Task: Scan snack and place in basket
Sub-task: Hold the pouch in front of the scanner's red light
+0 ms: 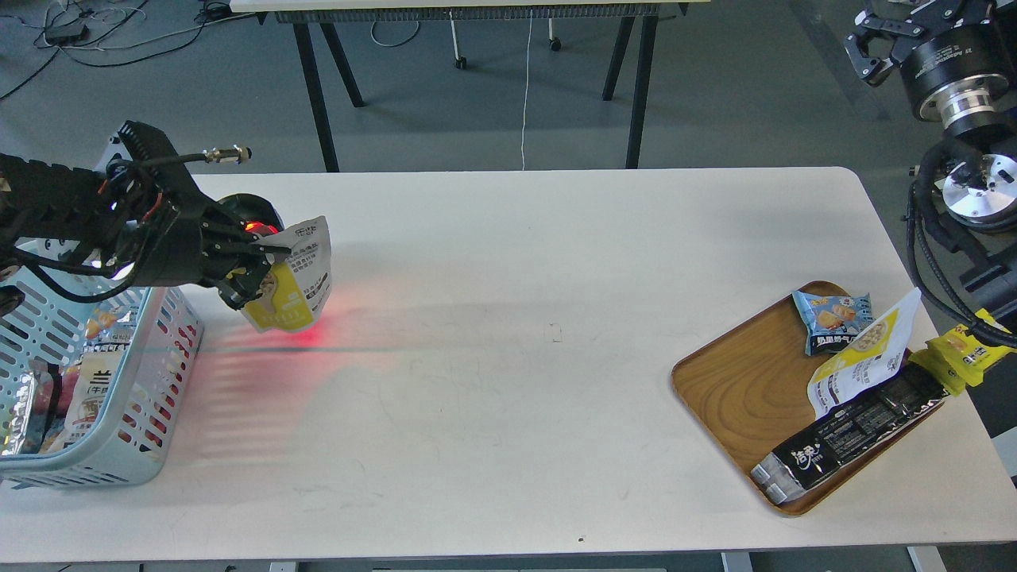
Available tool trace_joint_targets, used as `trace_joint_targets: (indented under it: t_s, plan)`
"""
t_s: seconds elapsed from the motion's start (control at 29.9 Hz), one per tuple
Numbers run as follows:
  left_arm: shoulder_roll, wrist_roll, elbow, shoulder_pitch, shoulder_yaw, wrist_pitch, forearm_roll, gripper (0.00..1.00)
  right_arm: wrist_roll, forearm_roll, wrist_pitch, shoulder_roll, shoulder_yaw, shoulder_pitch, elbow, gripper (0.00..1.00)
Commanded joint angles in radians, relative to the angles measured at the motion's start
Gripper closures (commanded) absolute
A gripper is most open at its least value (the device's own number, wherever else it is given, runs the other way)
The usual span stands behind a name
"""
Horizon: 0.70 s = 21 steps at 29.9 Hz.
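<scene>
The snack [295, 280] is a small pouch, yellow below and grey-white with print above. My left gripper [256, 274] is shut on it and holds it above the table, just right of the basket's rim. Red scanner light falls on the pouch's lower edge and the table under it. The light blue slotted basket [147, 413] stands at the table's left edge with several packets inside. My right gripper [882, 36] is raised at the top right, off the table, far from the snack; its fingers stand apart and hold nothing.
A black round scanner [250, 218] with a red light sits behind the pouch. A wooden tray [739, 389] at the right holds a blue packet [834, 318], a larger yellow-and-white pouch [862, 357] and a black packet [850, 433]. Yellow packets [957, 357] lie beyond its right rim.
</scene>
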<state>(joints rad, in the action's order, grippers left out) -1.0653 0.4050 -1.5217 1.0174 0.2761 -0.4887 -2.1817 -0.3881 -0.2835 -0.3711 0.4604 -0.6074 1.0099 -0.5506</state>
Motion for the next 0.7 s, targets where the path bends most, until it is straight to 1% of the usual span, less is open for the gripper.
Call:
trace_joint_targets:
  t_s: [0.0, 0.13, 0.67]
  plan:
    - [0.002, 0.0, 0.0, 0.004, 0.02, 0.0, 0.0, 1.0, 0.0, 0.001, 0.0, 0.0, 0.0, -0.001, 0.0, 0.01]
    - [0.004, 0.0, 0.0, 0.004, 0.048, 0.0, 0.0, 1.0, 0.0, 0.001, 0.0, 0.0, 0.0, -0.002, 0.0, 0.01]
    - [0.016, -0.009, 0.0, 0.0, 0.04, 0.0, 0.0, 1.0, 0.0, 0.001, 0.0, 0.001, 0.0, -0.001, -0.003, 0.01]
